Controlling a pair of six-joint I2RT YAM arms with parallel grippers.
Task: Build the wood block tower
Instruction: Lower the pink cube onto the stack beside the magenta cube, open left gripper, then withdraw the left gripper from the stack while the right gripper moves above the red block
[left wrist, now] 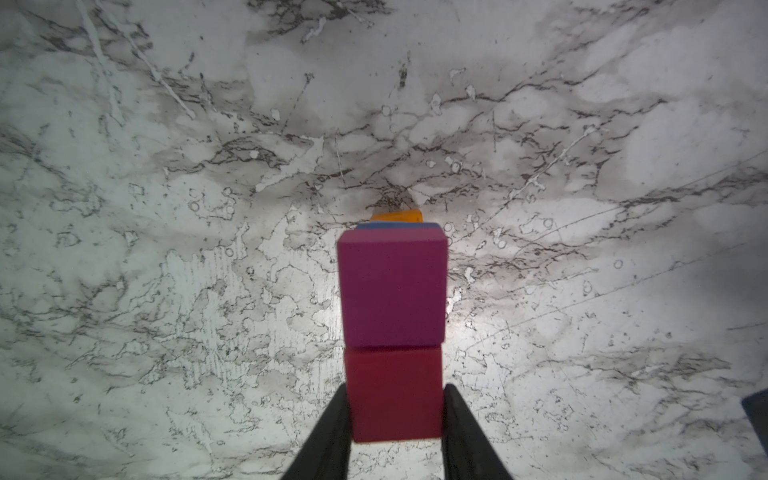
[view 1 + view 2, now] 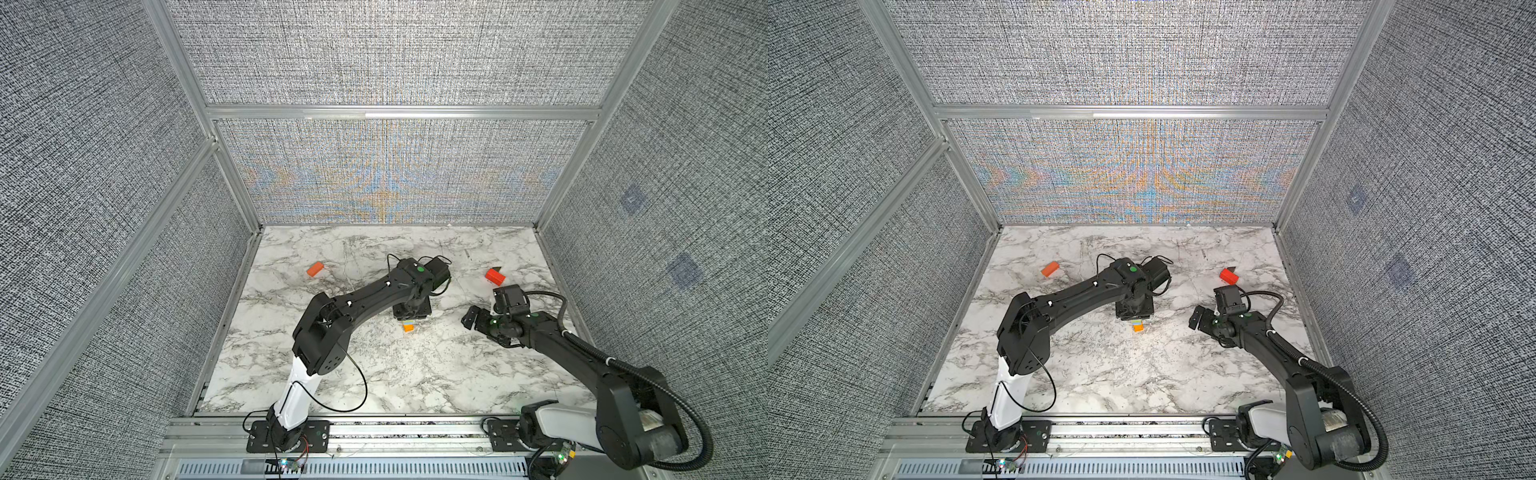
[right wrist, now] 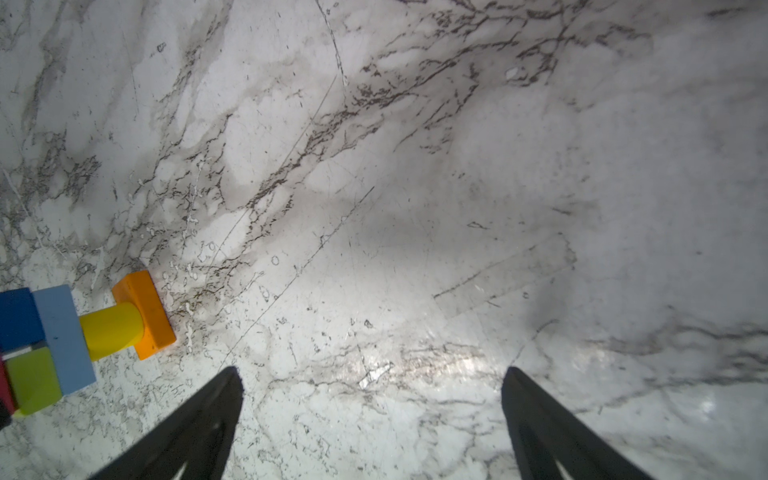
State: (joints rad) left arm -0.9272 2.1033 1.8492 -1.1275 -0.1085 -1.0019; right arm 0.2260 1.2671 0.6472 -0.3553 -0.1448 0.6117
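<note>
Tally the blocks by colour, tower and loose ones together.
orange block: 1
yellow cylinder: 1
light blue block: 1
dark blue block: 1
yellow-green block: 1
magenta block: 1
dark red block: 1
loose red-orange blocks: 2
Total: 9
A dark shape beside one loose block is unclear, not counted.

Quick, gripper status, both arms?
Left gripper: jaws flank the dark red wooden cube topping the wood block tower; clamped or loose, cannot tell.
Right gripper: open, empty.
</note>
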